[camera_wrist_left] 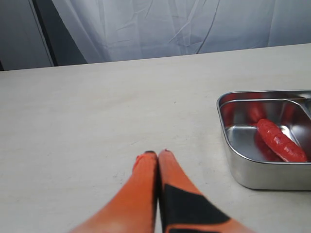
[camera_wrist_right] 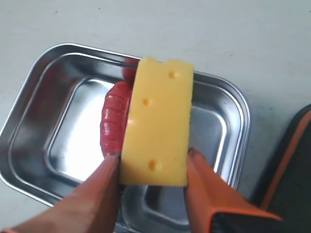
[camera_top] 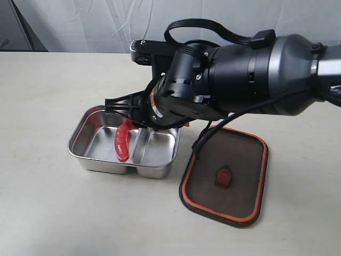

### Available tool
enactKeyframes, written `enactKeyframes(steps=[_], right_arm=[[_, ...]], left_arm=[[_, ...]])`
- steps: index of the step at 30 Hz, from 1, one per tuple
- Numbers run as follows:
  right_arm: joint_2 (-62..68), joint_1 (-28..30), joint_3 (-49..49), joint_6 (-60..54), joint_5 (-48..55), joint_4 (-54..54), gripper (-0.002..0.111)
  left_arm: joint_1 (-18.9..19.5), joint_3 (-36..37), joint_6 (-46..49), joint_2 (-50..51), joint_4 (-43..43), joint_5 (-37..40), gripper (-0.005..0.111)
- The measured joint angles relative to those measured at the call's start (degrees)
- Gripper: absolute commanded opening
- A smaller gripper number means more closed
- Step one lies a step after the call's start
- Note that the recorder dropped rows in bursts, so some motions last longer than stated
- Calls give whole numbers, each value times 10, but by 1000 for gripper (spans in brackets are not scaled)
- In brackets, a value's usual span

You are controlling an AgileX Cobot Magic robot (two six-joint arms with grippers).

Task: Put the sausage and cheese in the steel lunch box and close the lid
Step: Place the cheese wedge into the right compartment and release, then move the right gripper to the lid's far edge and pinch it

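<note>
The steel lunch box [camera_top: 96, 145] stands on the table with the red sausage [camera_top: 122, 142] lying in its left compartment along the divider. In the right wrist view my right gripper [camera_wrist_right: 153, 161] is shut on the yellow cheese [camera_wrist_right: 158, 111], held above the box [camera_wrist_right: 73, 121] over the divider, beside the sausage [camera_wrist_right: 112, 124]. The exterior view hides the cheese behind the right arm [camera_top: 240, 74]. The dark lid [camera_top: 240, 154] lies to the right of the box with its orange seal rim up. My left gripper [camera_wrist_left: 156, 154] is shut on nothing, well above bare table, left of the box [camera_wrist_left: 252, 174].
A pale tabletop [camera_top: 53, 213] spreads all round the box and lid. A white curtain [camera_top: 80, 21] hangs behind the table's far edge. The bulky right arm covers the box's rear right corner. The lid's edge [camera_wrist_right: 291, 165] shows beside the box in the right wrist view.
</note>
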State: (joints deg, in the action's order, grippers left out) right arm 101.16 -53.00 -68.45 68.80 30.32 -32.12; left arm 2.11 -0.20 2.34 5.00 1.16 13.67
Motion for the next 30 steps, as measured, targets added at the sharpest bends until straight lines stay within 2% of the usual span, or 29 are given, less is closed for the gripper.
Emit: enactKeyframes(steps=[3,5,8,10,23,26,30], right_arm=[[0,0,0,-2,-1,0,2],[0,0,0,-4,-1,4,15],[0,0,0,-7,-1,17,39],[0,0,0,-9,-1,21,48],[-15,3,0,-11,70,6,48],[-44,24,0,-22,111,8,48],[-81,99,0,-110,184,51,48]], left_arm=[[0,0,0,0,0,0,0],[0,0,0,0,0,0,0],[0,0,0,0,0,0,0],[0,0,0,0,0,0,0],[0,0,0,0,0,0,0],[0,0,0,0,0,0,0],[0,0,0,0,0,0,0]])
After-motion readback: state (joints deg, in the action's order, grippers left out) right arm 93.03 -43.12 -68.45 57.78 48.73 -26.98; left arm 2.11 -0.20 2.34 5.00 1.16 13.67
